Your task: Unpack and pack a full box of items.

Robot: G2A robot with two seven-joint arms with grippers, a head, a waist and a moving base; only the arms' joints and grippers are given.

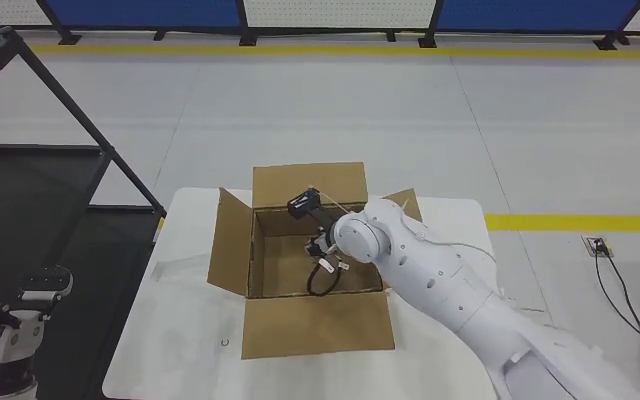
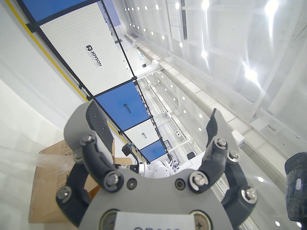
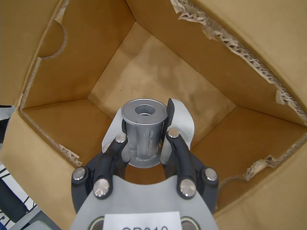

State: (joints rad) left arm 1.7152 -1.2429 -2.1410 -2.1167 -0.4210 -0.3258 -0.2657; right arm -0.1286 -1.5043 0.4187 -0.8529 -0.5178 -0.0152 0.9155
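Observation:
An open cardboard box stands on the white table with its four flaps spread out. My right arm leans over the box's right side and reaches down inside. My right gripper is shut on a grey metal sleeve, a flanged cylinder with a bore through it, held above the box's bare floor. My left gripper is open with nothing between its ribbed pads, and it points up at the hall ceiling. The box shows low beside it.
A black metal frame stands left of the table. A small ring-like mark lies on the table's front left. The box walls have torn corrugated edges. A dark object sits near the left gripper.

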